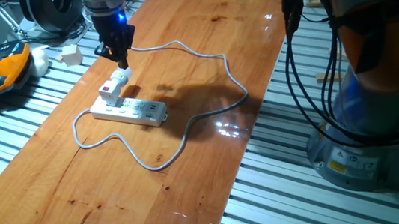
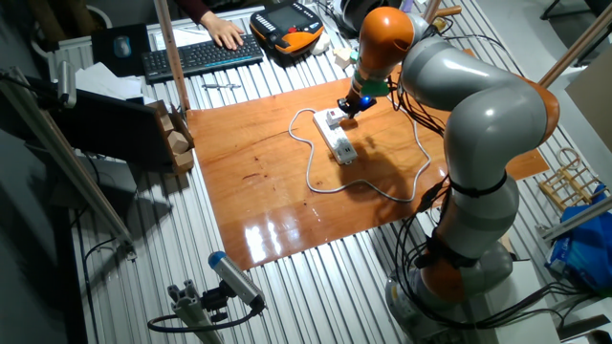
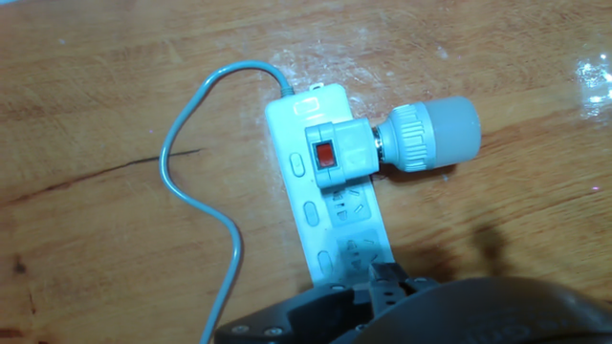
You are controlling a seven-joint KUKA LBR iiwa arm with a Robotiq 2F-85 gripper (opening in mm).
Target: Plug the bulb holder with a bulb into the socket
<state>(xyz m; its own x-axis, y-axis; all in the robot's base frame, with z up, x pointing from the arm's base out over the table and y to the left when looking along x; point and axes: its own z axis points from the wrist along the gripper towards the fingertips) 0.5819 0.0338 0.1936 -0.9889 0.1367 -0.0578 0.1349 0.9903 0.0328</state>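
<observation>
On the wooden table [image 1: 194,67], the bulb holder [image 1: 112,90] stands on the socket [image 1: 130,112], gripper [image 1: 121,60] at 12 o'clock of it — its fingers shut. From the hand view, the bulb [image 3: 430,135] points to 3 o'clock; press straight down until flush.

- The arm [image 2: 478,124] arches from its base at 5 o'clock toward 12 o'clock.
- The wrist points downward.
- The gripper [image 1: 121,60] hangs low; its fingers are shut.
</observation>
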